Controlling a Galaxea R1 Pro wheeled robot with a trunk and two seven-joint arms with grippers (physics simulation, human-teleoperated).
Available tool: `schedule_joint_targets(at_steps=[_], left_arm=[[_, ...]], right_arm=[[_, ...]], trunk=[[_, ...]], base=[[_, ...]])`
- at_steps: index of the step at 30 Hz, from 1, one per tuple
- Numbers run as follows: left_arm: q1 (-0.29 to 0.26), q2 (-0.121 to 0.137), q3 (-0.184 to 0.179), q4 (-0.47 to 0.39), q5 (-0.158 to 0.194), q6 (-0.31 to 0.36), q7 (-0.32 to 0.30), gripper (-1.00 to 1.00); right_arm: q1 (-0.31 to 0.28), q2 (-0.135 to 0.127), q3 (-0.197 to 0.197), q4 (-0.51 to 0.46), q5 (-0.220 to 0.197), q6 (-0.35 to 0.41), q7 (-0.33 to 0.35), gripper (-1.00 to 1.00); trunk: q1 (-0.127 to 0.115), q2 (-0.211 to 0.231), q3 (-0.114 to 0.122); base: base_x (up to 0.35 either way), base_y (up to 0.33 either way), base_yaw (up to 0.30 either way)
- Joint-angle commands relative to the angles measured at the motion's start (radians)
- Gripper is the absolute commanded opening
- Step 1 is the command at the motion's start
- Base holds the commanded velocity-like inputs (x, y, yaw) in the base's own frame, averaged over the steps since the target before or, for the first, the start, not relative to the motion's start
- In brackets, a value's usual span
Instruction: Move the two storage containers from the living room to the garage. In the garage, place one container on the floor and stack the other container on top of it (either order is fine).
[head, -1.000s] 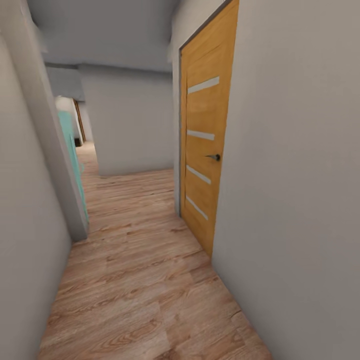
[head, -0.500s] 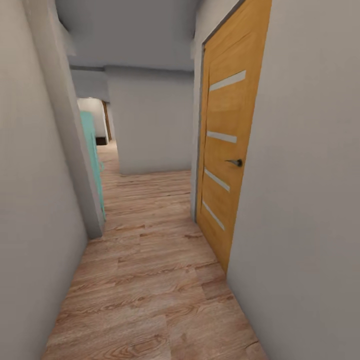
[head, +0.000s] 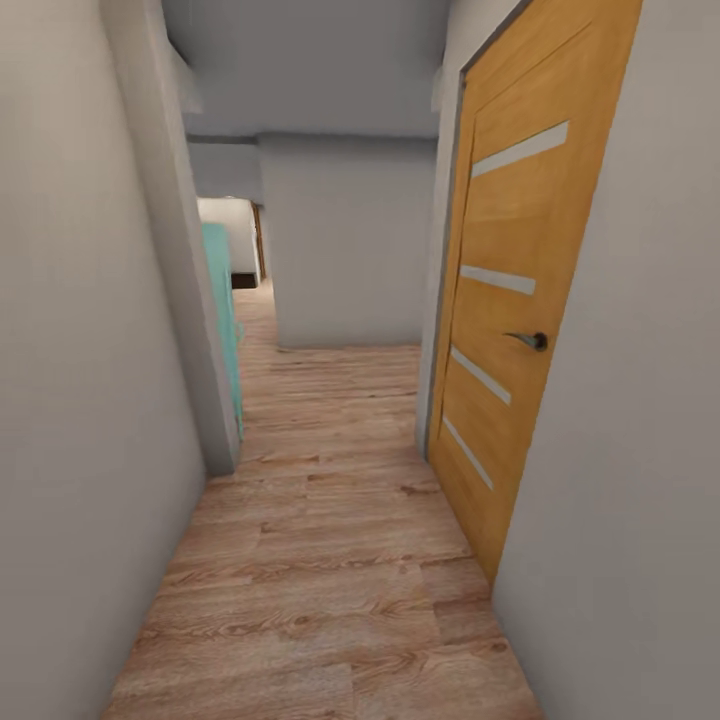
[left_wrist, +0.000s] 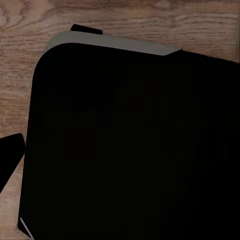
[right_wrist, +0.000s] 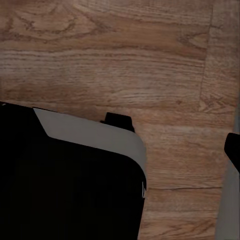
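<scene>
The two storage containers are out of view. I am in a narrow hallway with a light wood-plank floor (head: 330, 560), away from the living room and the garage. In the left wrist view, one dark fingertip (left_wrist: 9, 157) of the left gripper pokes in at the picture's edge, above my black, grey-rimmed base (left_wrist: 135, 150) and the planks. The right wrist view has a similar dark fingertip (right_wrist: 233, 150) at its edge, beside the base (right_wrist: 65, 190). I see nothing held, and neither view tells me how the jaws stand.
A closed orange wooden door (head: 520, 250) with a dark handle (head: 530, 340) is set in the right wall, close by. On the left, a pale wall corner (head: 195, 330) juts out with a teal door (head: 225, 310) behind it. A grey wall (head: 345, 240) ends the corridor, which continues left.
The camera has advanced along the hallway and swung left. The wooden door is larger and further right in the picture, and the left wall corner is nearer.
</scene>
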Motion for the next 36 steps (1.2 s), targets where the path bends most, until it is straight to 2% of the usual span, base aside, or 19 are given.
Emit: schedule_joint_targets(at_steps=[1,28,36], left_arm=[[0.000,0.000,0.001,-0.001,0.006,-0.002,-0.001,1.00],[-0.001,-0.002,0.001,-0.001,0.006,0.000,0.005,1.00],[-0.001,-0.002,0.001,-0.001,0.006,-0.002,0.006,1.00]], right_arm=[[-0.001,0.000,0.005,0.003,0.003,-0.004,-0.004,1.00],[-0.001,0.001,0.007,0.003,0.010,-0.005,0.003,1.00],[-0.001,-0.002,0.007,0.003,0.006,-0.004,0.002,1.00]], trunk=[[0.001,0.000,-0.001],[0.001,0.000,-0.001],[0.001,0.000,-0.001]], base=[[0.321,-0.009,0.089],[0.323,0.000,0.006],[0.323,0.000,0.208]])
